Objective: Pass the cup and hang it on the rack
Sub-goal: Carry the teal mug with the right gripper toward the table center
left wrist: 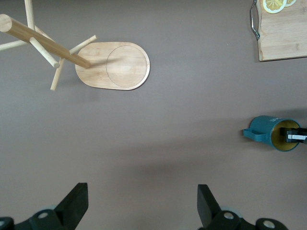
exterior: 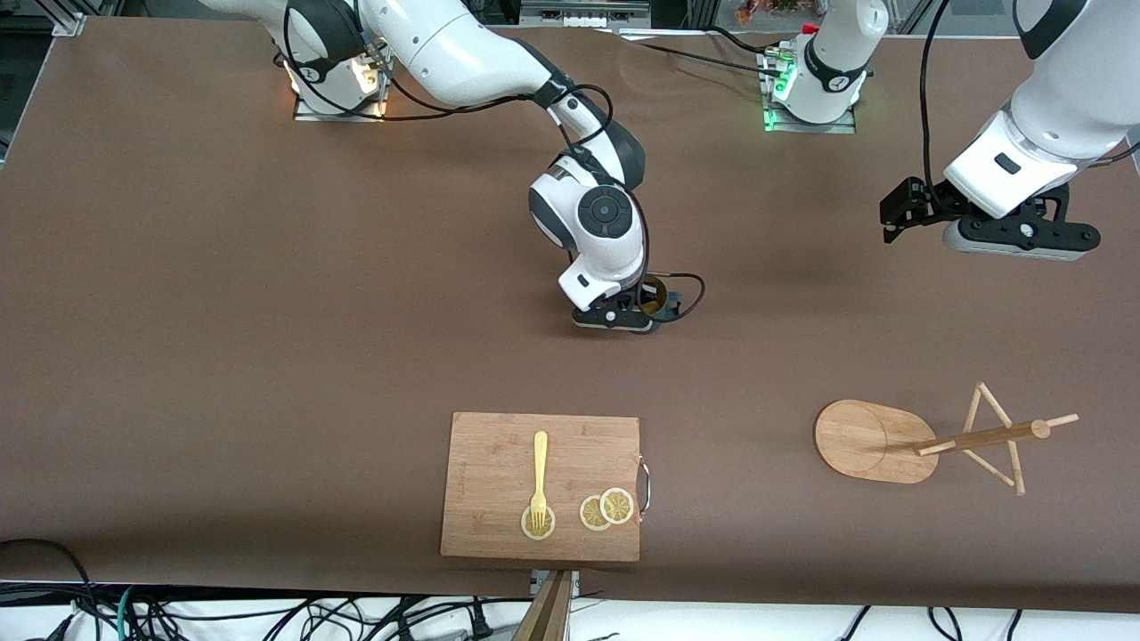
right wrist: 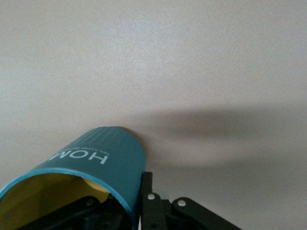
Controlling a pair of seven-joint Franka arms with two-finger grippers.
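A brown worktop fills the front view, with cables trailing along its near edge and metal framing at the edge where the arm bases stand.

A bamboo cutting board lies at the worktop's near edge, at about 6 o'clock from centre. It carries a yellow fork and lemon slices. The rack lies at about 4 o'clock, toward the left arm's end, with an oval base and a post with thin pegs.

The right arm reaches from its base down to the middle of the worktop, wrist bent steeply downward. The right tool is closed on the cup: one finger sits inside the yellow interior and the other against the teal outer wall, as the right wrist view shows. In the left wrist view the cup's handle points toward the rack. Whether the cup touches the worktop cannot be told.

The left arm waits at about 2 o'clock, elbow high. The left tool hangs over bare worktop, its fingers spread wide and gripping nothing.
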